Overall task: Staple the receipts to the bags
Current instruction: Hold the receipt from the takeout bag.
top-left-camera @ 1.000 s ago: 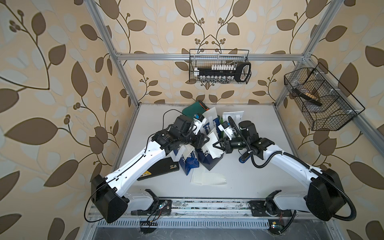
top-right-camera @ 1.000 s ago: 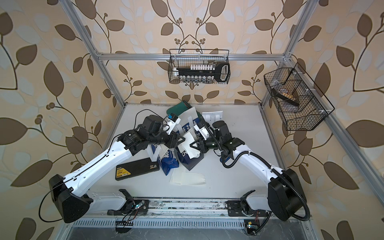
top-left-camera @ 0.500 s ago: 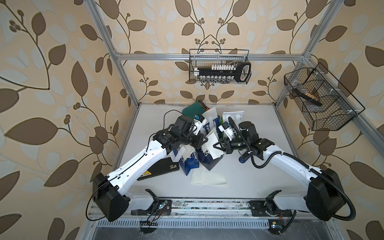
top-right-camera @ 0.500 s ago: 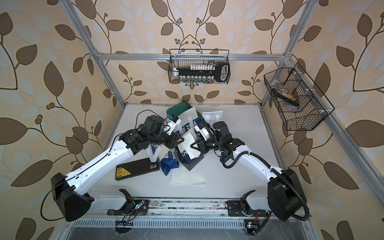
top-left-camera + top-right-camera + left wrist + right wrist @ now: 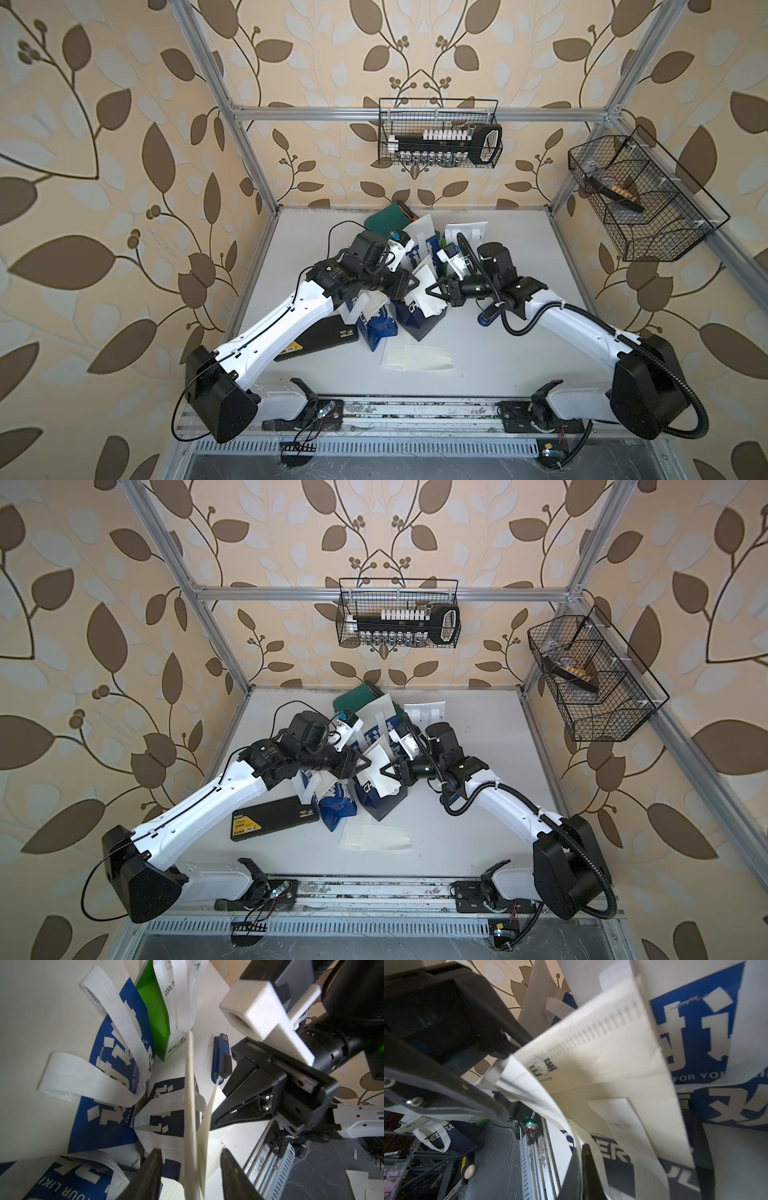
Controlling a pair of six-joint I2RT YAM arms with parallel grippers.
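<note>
Hardly anything is shifting since a second ago. Mid-way across the pale flat table (image 5: 519, 257), the navy-and-white paper bag (image 5: 422, 326) is backing the thin white paper receipt (image 5: 204, 1136). The right gripper (image 5: 211, 1126) is pinching that slip, and the left gripper (image 5: 190, 1153) is straddling it, jaws apart. Best to clamp both layers flush before reaching for the blue stapler (image 5: 220, 1057).

White receipt (image 5: 190, 1095), navy-and-white bags (image 5: 116, 1084), green-and-white bag (image 5: 153, 1022), blue stapler (image 5: 220, 1057)

Beige wallpaper (image 5: 124, 124) with brown and pale leaves covers the three walls. A grey aluminium frame (image 5: 415, 113) runs along their edges. Two black wire baskets hang from it, one (image 5: 388, 124) at the back and one (image 5: 665, 232) on the right. The table (image 5: 519, 257) is pale grey and evenly lit. A metal rail (image 5: 415, 411) lines its near edge, with dark floor (image 5: 415, 471) below.
</note>
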